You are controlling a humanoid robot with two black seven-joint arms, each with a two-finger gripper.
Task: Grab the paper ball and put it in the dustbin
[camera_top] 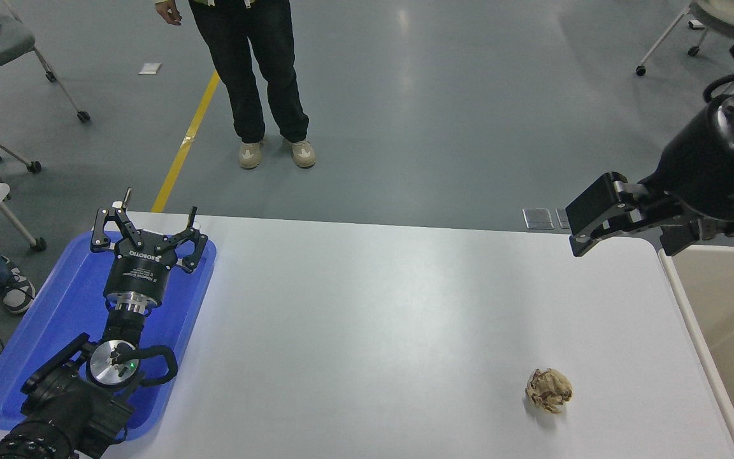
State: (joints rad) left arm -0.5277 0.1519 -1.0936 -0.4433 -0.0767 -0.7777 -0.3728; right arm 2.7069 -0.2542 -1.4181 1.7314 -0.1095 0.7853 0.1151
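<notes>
White table (pixel 373 306): paper ball (pixel 548 390), blue tray (pixel 55 357).

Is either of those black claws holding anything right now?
No. The paper ball lies alone on the table. The left gripper is open over the blue tray; the right gripper is raised, nothing in it.

The paper ball (pixel 548 390), at five o'clock on the table (pixel 373 331), is tan-brown with pale creases. The table is plain white with a soft grey sheen. At nine o'clock lies a bright blue tray (pixel 55 319), and over it the left gripper (pixel 150 223) is black with white lettering and a silver ring. At three o'clock the dustbin (pixel 724 306) is cream-rimmed and plain tan inside. The right gripper (pixel 587 226), at two o'clock, is black. The floor (pixel 437 95) is grey-green, crossed by a yellow line (pixel 188 137) at eleven o'clock. The person (pixel 259 70) at twelve o'clock wears black trousers and beige shoes.
</notes>
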